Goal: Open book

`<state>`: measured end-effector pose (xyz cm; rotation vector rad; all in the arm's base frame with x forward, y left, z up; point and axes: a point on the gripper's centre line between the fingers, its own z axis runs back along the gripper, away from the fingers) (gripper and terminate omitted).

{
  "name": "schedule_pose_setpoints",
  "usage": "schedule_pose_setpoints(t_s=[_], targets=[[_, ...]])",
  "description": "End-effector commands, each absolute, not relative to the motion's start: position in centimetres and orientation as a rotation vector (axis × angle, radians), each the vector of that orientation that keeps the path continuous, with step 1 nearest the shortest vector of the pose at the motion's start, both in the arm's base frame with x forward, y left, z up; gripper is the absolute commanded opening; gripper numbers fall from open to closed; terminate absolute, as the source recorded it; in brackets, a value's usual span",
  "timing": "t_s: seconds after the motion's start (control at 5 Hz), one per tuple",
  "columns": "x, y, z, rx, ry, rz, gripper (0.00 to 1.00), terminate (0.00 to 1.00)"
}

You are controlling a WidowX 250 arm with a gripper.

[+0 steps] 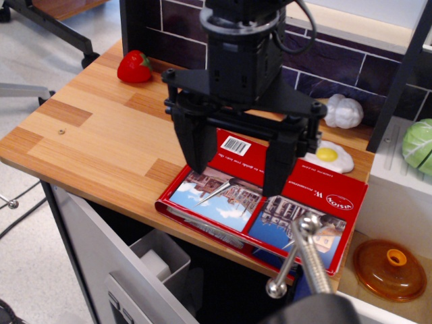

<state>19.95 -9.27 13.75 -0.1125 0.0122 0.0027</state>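
Observation:
The red hardcover book lies flat and closed at the front right of the wooden counter, partly overhanging the front edge. Its cover shows two photos of buildings against blue sky, a white barcode and white text. My black gripper hangs directly over the book with its jaws wide apart. The left finger and right finger reach down to just above the cover, or touch it. Nothing is held between them.
A red toy strawberry sits at the counter's back left. A toy fried egg and a white garlic bulb lie behind the book. A metal clamp screw rises in front. An orange lid and green cabbage are right.

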Motion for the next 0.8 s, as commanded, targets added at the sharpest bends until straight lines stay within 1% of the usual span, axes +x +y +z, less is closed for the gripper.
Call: schedule_pose_setpoints(t_s=[0.0, 0.2, 0.4, 0.6], targets=[[19.9, -9.3, 13.7, -0.112, 0.012, 0.003, 1.0, 0.0], [21.6, -11.8, 13.3, -0.108, -0.038, 0.052, 1.0, 0.0], [22.9, -14.0, 13.1, -0.124, -0.076, 0.081, 1.0, 0.0], [23.5, -15.7, 11.8, -0.103, -0.132, 0.07, 1.0, 0.0]])
